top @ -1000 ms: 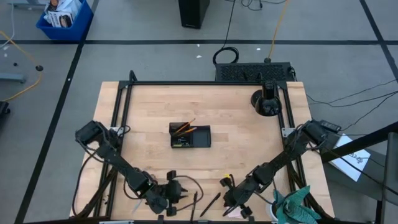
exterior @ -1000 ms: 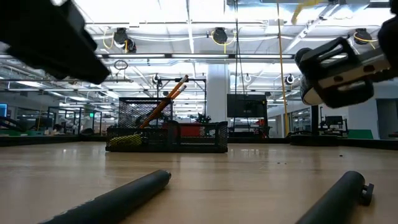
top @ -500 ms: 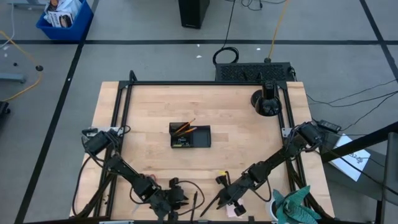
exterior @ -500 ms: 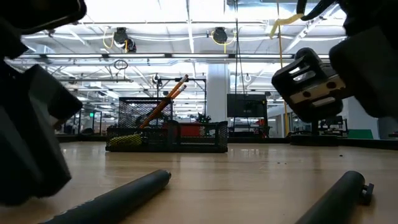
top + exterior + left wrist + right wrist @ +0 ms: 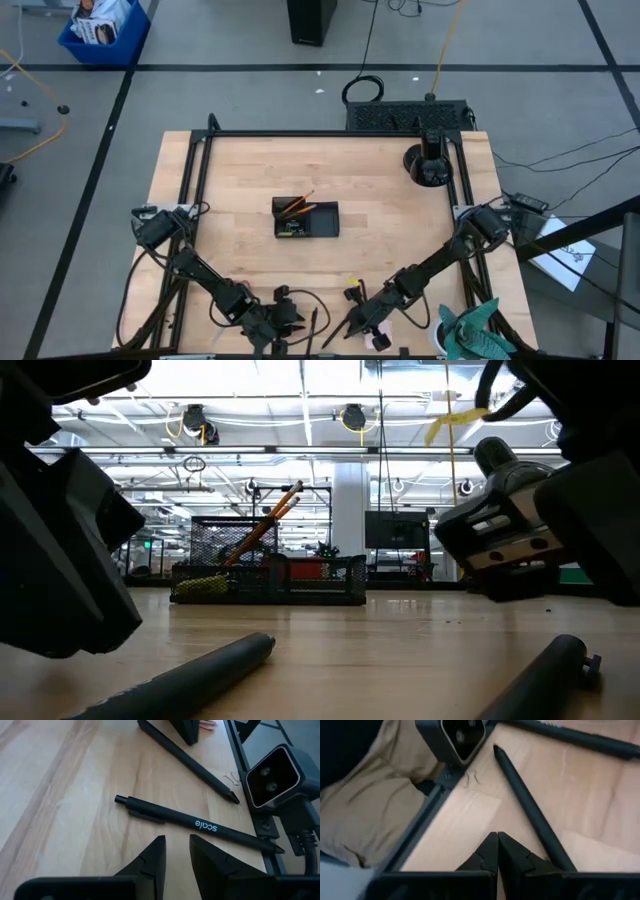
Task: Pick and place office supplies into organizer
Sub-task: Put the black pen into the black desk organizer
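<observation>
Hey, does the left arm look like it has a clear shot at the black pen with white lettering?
Probably yes. The left gripper hovers partly open just short of the lettered pen, which lies flat on bare wood with nothing between.

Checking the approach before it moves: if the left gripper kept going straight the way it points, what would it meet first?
Probably the black pen printed "scale", lying crosswise just ahead of the left gripper; its jaws stand slightly apart and empty.

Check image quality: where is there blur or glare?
Low view: the two pens in front are blurred, ceiling lights glare, the tray stays sharp. Left wrist view: printed pen crisp. Right wrist view: soft throughout.
</observation>
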`<move>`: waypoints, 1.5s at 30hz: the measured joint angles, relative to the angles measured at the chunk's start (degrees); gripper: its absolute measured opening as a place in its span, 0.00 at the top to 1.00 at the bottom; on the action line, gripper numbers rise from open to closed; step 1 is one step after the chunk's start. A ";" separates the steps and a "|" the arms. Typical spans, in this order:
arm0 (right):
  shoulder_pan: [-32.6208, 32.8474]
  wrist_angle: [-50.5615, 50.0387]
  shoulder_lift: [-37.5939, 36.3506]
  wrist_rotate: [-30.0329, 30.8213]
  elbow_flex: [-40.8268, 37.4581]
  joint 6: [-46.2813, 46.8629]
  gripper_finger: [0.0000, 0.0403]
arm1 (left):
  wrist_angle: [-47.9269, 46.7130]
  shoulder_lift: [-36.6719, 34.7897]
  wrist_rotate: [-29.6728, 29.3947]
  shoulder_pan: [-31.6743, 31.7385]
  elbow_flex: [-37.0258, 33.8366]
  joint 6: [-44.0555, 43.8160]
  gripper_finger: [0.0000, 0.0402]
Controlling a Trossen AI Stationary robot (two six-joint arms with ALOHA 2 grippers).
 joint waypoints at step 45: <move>-8.34 5.12 3.06 -2.89 2.62 -9.07 1.00 | 2.43 2.12 3.57 4.22 0.09 -1.00 0.78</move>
